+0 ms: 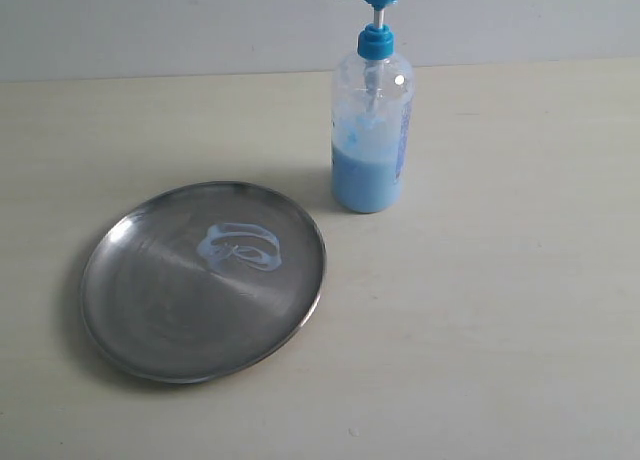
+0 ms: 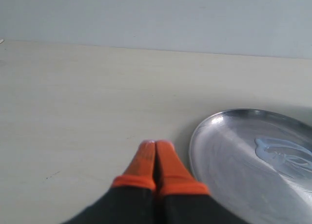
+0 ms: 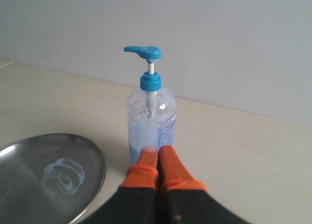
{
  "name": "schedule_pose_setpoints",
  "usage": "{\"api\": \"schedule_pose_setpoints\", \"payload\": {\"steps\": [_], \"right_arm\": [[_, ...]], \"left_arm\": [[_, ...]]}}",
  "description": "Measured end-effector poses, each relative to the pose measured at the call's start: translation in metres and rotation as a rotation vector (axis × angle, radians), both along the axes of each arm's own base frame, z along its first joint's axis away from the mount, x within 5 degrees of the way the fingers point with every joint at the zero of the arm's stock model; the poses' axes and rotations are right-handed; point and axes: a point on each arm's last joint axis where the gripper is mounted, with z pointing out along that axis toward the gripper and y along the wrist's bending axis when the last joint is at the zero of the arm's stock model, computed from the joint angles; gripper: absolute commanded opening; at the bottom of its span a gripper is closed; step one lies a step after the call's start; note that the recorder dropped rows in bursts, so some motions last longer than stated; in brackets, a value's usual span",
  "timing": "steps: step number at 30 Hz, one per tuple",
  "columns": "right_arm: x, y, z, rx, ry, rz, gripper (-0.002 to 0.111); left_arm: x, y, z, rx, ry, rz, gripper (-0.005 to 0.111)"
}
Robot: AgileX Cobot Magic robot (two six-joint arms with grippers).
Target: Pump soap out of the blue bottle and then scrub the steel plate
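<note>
**Steel plate soaped, both grippers closed and empty**

Brushed and shiny, the steel plate (image 1: 150, 310) lies flat on the pale table (image 1: 500, 330), apart from the blue bottle (image 1: 371, 130). A swirl of soap (image 1: 240, 247) sits near its middle. The plate looks stiff, light and slick, so it will probably skate under scrubbing; its bare rim is the place to pin it. The bottle stands upright, about half full, and is best pressed at the pump head. The left gripper (image 2: 156, 151), fingers pressed together, is held well above the table, back from the plate. The right gripper (image 3: 158, 153), likewise closed on nothing, faces the bottle.
</note>
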Motion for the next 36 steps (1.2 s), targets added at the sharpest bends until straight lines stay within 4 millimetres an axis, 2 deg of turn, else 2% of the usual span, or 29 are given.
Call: {"api": "schedule_pose_setpoints", "payload": {"steps": [13, 20, 31, 36], "right_arm": [[-0.001, 0.000, 0.000, 0.002, -0.004, 0.000, 0.000], [-0.015, -0.008, 0.007, 0.008, -0.083, 0.004, 0.000], [-0.034, -0.029, -0.033, -0.059, -0.083, -0.126, 0.000], [-0.040, -0.036, -0.043, -0.054, -0.101, -0.206, 0.000]], "left_arm": [[0.000, 0.000, 0.000, -0.002, 0.000, 0.000, 0.000], [0.000, 0.000, 0.000, -0.002, 0.000, 0.000, 0.000], [0.000, 0.000, 0.000, -0.002, 0.002, 0.000, 0.000], [0.000, 0.000, 0.000, -0.002, 0.002, 0.000, 0.000]]}}
